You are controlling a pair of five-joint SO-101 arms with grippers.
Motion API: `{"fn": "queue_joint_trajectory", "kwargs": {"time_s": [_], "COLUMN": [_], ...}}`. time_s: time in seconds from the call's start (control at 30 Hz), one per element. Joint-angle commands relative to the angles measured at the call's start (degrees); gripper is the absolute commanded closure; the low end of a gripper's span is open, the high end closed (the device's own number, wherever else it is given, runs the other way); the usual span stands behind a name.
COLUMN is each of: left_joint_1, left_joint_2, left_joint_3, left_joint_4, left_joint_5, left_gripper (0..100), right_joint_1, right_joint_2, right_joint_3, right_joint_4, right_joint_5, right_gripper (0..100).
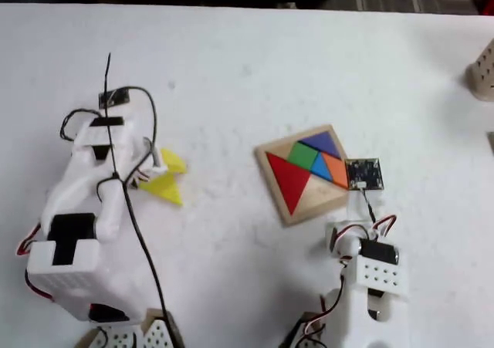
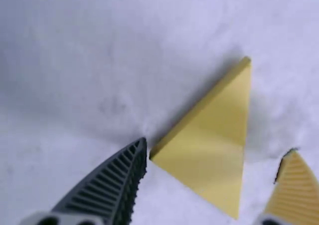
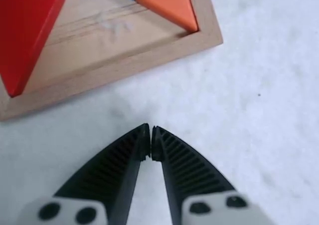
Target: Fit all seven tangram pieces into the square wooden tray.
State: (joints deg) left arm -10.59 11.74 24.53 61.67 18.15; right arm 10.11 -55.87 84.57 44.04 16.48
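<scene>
Yellow triangle point(image 2: 219, 120) lies flat between the spread fingers of the left end effector point(image 2: 217, 149) on the white table point(image 1: 231, 70), well apart from the square wooden tray point(image 1: 312, 213). The right end effector point(image 3: 150, 135), tips pressed together, is just beside the tray's rim.

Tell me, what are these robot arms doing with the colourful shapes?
They are filling a square wooden tray with tangram pieces. A red triangle, green square, purple piece, blue piece and orange piece already lie in it. The left gripper is open around a flat yellow triangle on the white table, away from the tray. The right gripper is shut, low beside the tray's edge.
</scene>
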Motion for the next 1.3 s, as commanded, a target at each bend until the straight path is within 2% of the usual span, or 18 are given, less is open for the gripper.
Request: {"fn": "queue_joint_trajectory", "kwargs": {"time_s": [0.0, 0.13, 0.37, 0.57, 1.03, 1.27], "left_joint_1": [-0.5, 0.0, 0.5, 0.4, 0.6, 3.6], "left_joint_2": [-1.4, 3.6, 4.2, 4.4, 4.1, 4.0], "left_joint_3": [-2.7, -4.0, -5.1, -5.5, -5.5, -4.9], "left_joint_4": [-0.9, -0.4, 1.0, 0.8, 1.0, 3.3], "left_joint_5": [-0.4, -0.4, -0.3, -0.8, -0.9, -0.9], "left_gripper": [58, 58, 59, 70, 70, 70], "right_joint_1": [-0.1, -0.1, -0.1, -0.1, -0.1, 0.0], "right_joint_2": [-1.2, -1.2, -1.2, -1.1, -1.1, -1.1], "right_joint_3": [-0.2, -0.2, -0.2, -0.2, -0.2, -0.2], "right_joint_4": [-0.9, -0.9, -0.9, -0.9, -0.9, -0.9], "right_joint_5": [0.6, 0.6, 0.6, 0.6, 0.6, 0.6], "right_gripper": [97.8, 97.8, 97.8, 97.8, 97.8, 97.8]}}
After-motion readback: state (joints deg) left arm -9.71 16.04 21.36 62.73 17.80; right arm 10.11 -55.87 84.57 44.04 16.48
